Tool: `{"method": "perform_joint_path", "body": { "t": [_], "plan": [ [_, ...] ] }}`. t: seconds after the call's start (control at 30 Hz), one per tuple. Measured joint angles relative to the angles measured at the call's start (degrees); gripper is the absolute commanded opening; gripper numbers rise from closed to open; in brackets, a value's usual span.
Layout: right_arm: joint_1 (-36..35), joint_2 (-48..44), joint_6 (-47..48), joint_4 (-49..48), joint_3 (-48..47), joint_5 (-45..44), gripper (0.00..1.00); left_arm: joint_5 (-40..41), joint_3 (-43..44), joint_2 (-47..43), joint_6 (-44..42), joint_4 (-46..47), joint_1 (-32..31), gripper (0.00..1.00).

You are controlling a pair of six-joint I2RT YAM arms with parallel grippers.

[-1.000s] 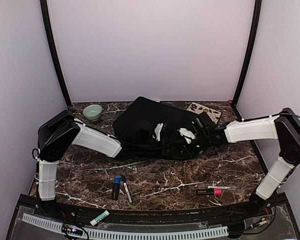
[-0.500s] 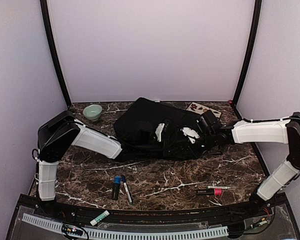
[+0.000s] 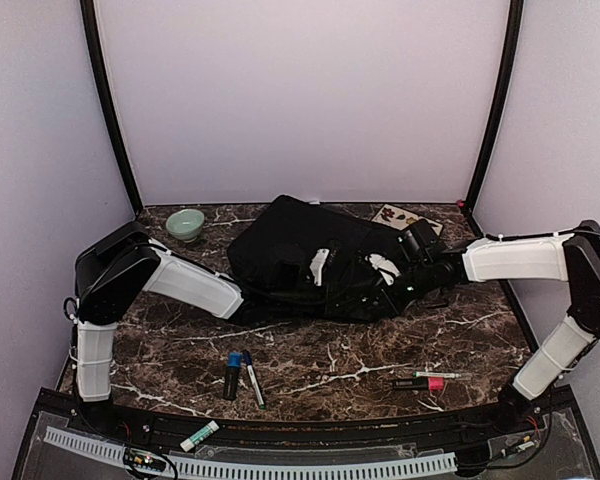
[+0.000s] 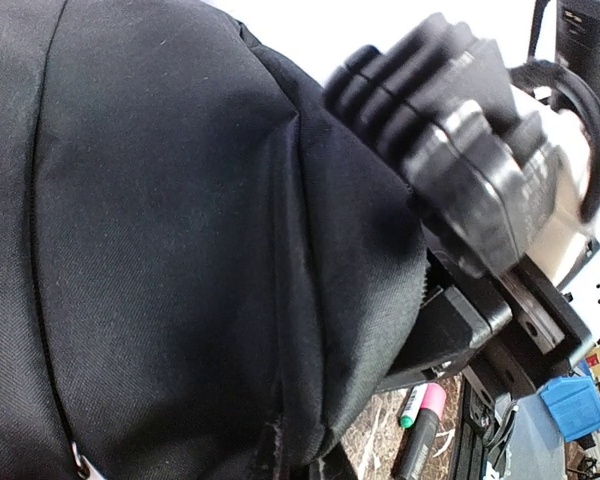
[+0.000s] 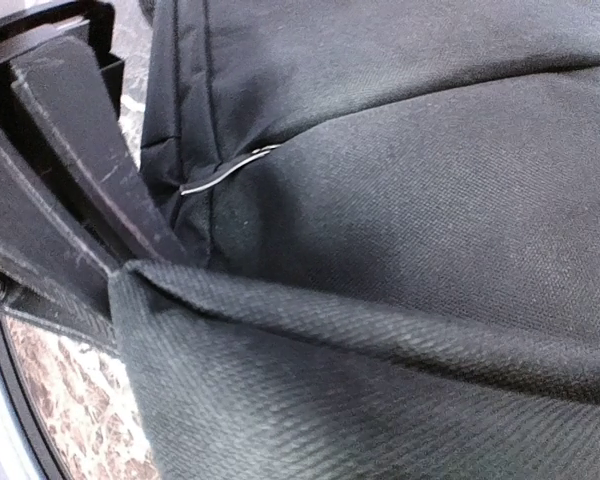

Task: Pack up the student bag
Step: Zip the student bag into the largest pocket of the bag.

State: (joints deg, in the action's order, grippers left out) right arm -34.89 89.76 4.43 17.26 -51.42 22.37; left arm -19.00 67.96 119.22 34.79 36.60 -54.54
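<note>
The student bag [image 3: 290, 250] is a large black backpack lying flat at the back middle of the marble table. From the left, my left gripper [image 3: 320, 265] grips the fabric of its front face. Black fabric [image 4: 180, 250] fills the left wrist view and hides the left fingers, with a fold bunched at the bottom edge. My right gripper [image 3: 382, 268] meets the bag from the right. In the right wrist view its dark fingers [image 5: 75, 150] are shut on a raised fold of the bag [image 5: 380, 330]. A zipper pull [image 5: 225, 172] shows beside them.
A green bowl [image 3: 185, 224] stands at the back left and a patterned card [image 3: 405, 216] lies behind the bag. A blue-capped marker [image 3: 232, 373] and a pen [image 3: 252, 378] lie in front, a pink highlighter [image 3: 420, 383] and green-tipped marker [image 3: 440, 374] at front right, and a white stick [image 3: 200, 436] on the rail.
My right gripper has closed on a fold of the bag and its forearm has shifted slightly towards the back. The left arm has stayed still.
</note>
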Motion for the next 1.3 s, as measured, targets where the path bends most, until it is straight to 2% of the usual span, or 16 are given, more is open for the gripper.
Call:
{"method": "perform_joint_path", "body": {
  "t": [0.1, 0.23, 0.6, 0.8, 1.0, 1.17, 1.2, 1.3],
  "plan": [
    [0.8, 0.3, 0.4, 0.2, -0.1, 1.9, 0.04, -0.1, -0.1, 0.0, -0.2, 0.0, 0.0, 0.00],
    [1.5, 0.3, 0.7, 0.2, -0.1, 3.5, 0.12, -0.1, -0.1, 0.0, -0.6, 0.0, 0.0, 0.00],
    [3.0, 0.4, 0.8, 0.7, -0.3, 8.3, 0.19, -0.5, -0.2, -0.1, -1.4, -0.3, -0.1, 0.00],
    [3.1, 0.5, 0.5, 0.8, -0.3, 8.7, 0.05, -0.7, -0.2, -0.1, -1.4, -0.3, -0.3, 0.00],
    [3.6, 0.5, 1.1, 1.7, -0.3, 8.6, 0.00, -0.5, -0.1, -0.1, -2.4, -1.1, -0.3, 0.00],
    [3.6, -0.2, 4.1, 3.9, -0.4, 8.1, 0.00, 0.2, 0.0, -0.2, -4.7, -2.5, -0.4, 0.00],
    [3.6, -0.6, 4.8, 4.3, -0.4, 7.8, 0.00, 0.5, 0.2, -0.3, -5.3, -2.8, -0.4, 0.02],
    [3.6, -1.9, 6.3, 5.2, -0.3, 7.5, 0.00, 1.1, 0.2, -1.2, -7.0, -3.5, -0.6, 0.26]
  ]
}}
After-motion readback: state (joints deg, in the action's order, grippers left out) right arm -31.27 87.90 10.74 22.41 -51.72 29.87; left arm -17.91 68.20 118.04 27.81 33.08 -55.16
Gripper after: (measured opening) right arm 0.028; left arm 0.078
